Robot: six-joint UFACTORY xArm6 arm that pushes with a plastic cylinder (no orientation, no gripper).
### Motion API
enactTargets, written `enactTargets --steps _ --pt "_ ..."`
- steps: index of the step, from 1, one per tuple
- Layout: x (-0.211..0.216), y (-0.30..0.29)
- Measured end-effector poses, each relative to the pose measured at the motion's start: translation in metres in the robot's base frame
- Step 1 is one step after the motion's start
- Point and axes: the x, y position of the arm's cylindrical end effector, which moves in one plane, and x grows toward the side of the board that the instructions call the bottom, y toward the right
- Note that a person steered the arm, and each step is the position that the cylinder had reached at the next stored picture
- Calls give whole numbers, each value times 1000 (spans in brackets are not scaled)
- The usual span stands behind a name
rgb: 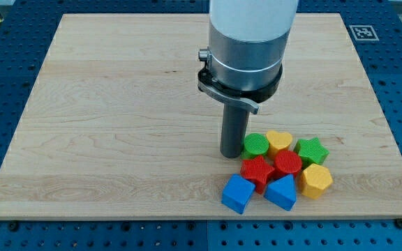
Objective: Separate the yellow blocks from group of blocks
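A group of blocks lies at the view's lower right on the wooden board [117, 104]. A yellow heart block [279, 140] sits at the top of the group, between a green round block [256, 145] and a green star block [311, 150]. A yellow hexagonal block [315, 180] sits at the group's lower right. A red star block [257, 170] and a red round block [287, 162] are in the middle. Two blue blocks, one cube-like [238, 193] and one triangular [281, 192], lie at the bottom. My tip [231, 154] stands just left of the green round block, touching or nearly touching it.
The arm's wide grey and white body [246, 42] hangs over the board's upper middle. The board's bottom edge runs close below the blue blocks. A blue perforated table surrounds the board, with a marker tag [363, 32] at the upper right.
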Motion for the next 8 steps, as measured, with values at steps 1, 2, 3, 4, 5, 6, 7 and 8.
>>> enactTargets --steps 1,2,3,4,5,6,7,8 --pt "-21 -1" --pt "-72 30" --pt "-79 116" --pt "-62 206" --pt "-14 252" --pt "52 256" --pt "86 235" --pt "86 202"
